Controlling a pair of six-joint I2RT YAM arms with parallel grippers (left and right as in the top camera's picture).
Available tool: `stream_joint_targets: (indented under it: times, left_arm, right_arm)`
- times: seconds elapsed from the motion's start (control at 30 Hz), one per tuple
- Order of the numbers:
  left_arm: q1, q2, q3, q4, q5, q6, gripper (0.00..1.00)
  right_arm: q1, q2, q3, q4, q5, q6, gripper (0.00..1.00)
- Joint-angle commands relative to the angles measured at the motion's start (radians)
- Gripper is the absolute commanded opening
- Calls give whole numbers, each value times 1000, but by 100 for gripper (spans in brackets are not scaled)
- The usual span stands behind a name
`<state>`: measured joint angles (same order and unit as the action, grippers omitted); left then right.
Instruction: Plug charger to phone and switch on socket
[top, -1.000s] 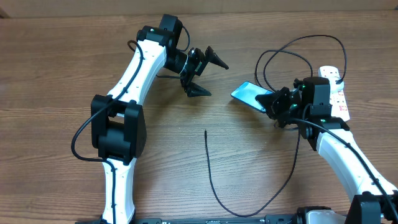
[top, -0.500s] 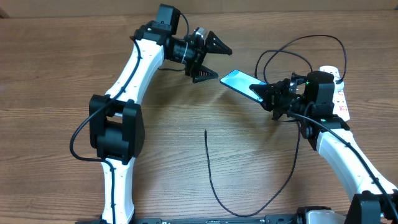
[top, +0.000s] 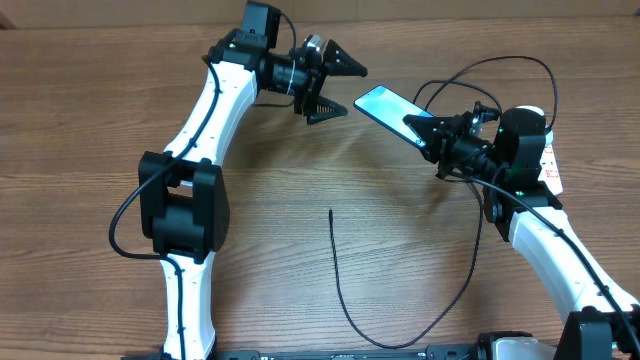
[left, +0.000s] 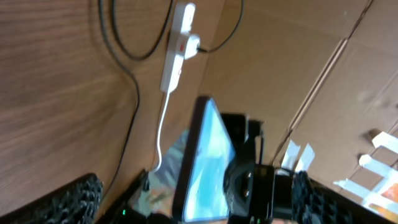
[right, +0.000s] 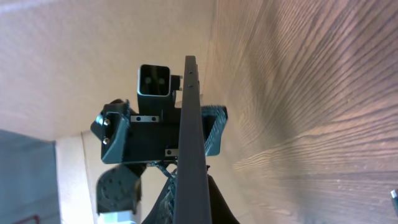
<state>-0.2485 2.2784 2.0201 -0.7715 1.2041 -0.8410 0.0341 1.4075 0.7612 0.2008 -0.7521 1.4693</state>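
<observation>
My right gripper (top: 428, 136) is shut on the phone (top: 384, 107) and holds it tilted above the table, lit screen up. The phone's free end points at my left gripper (top: 354, 92), which is open and level with it. In the left wrist view the phone (left: 208, 158) stands between the wide-apart fingers (left: 68, 202) of the left gripper (left: 193, 208). From the right wrist I see the phone (right: 191, 137) edge-on in my right gripper (right: 193, 208). The charger (top: 338, 275) lies loose on the table, its tip (top: 331, 212) at mid-table. The socket (top: 549, 160) lies at the right, partly behind the right arm.
The charger's black cable loops (top: 480, 75) lie behind the right gripper. In the left wrist view the socket (left: 177, 50) trails a white cord (left: 163, 127). A cardboard wall (left: 292, 68) borders the table's far side, with tape strips (left: 373, 165) on it.
The right gripper has carried the phone up and toward the back. The left gripper has swung toward the back of the table to face the phone, still open.
</observation>
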Motion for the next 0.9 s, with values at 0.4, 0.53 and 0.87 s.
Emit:
stream_joint_targets:
  times: [0.4, 0.53, 0.87]
  left_arm:
    - [-69, -3, 19, 299, -206, -352, 99]
    - [-78, -3, 19, 362, -192, -386, 100]
    - [-94, -3, 19, 442, -167, -500, 100]
  right_arm:
    - [84, -5, 24, 164, 184, 244, 4]
    - [89, -4, 24, 175, 215, 245, 4]
    - [91, -4, 24, 309, 282, 207, 4]
